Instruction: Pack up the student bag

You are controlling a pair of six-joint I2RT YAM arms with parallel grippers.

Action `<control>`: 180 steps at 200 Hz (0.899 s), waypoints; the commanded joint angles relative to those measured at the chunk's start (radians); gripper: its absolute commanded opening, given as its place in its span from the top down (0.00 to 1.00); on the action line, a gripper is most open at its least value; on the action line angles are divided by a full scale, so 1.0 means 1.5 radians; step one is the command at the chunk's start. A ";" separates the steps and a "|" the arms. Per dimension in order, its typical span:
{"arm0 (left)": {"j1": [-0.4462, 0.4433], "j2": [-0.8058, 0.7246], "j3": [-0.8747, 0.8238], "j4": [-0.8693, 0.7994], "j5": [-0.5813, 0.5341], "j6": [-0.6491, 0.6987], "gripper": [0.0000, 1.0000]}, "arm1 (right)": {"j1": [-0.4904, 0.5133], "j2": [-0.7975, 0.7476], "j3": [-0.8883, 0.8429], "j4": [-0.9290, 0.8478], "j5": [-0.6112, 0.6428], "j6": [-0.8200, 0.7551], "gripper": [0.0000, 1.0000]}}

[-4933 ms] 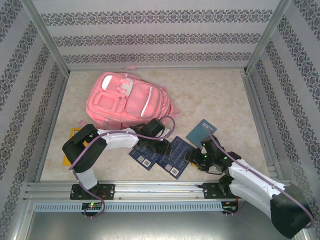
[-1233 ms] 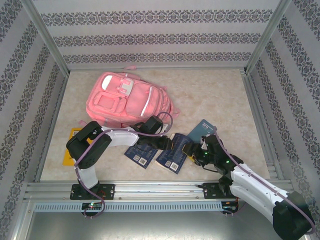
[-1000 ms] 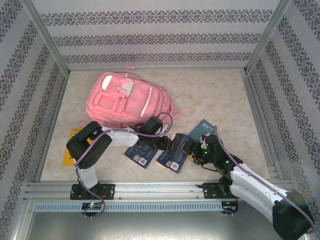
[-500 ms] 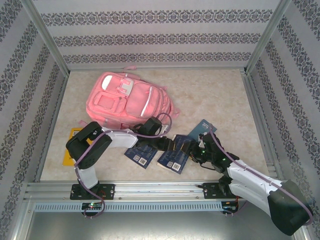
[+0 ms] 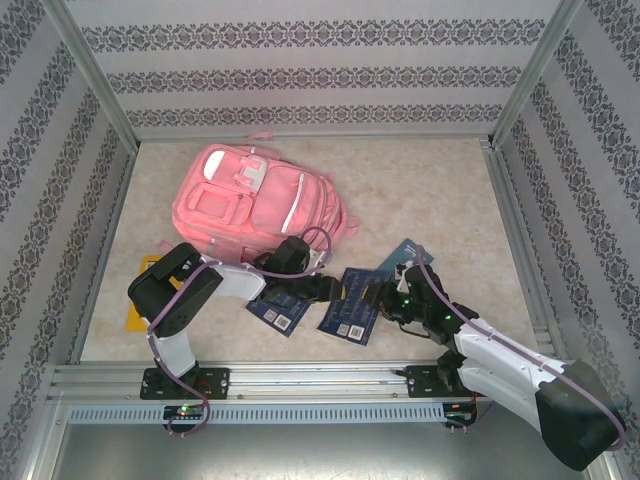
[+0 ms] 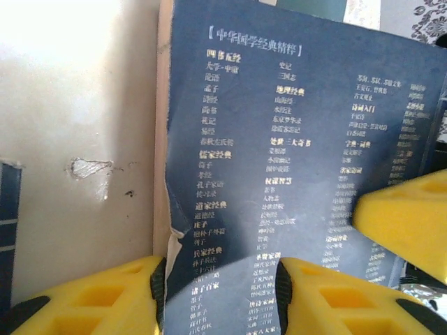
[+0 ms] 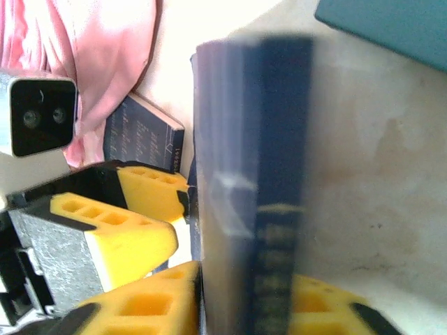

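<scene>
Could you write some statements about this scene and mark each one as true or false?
1. The bag lies on the table. True.
2. The right tool has a dark blue book between its fingers. True.
3. The teal book is inside the bag. False: it lies on the table, to the right of the bag.
4. The yellow item lies at the table's right side. False: it lies at the left side.

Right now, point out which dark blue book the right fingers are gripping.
The dark blue book next to the teal book: the right fingers pinch its edge. The other dark blue book lies flat, ungripped, farther from the teal one.
</scene>
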 commanded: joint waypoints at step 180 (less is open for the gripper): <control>0.070 -0.310 -0.046 0.256 0.207 -0.161 0.26 | -0.057 -0.066 0.311 -0.014 -0.343 -0.150 1.00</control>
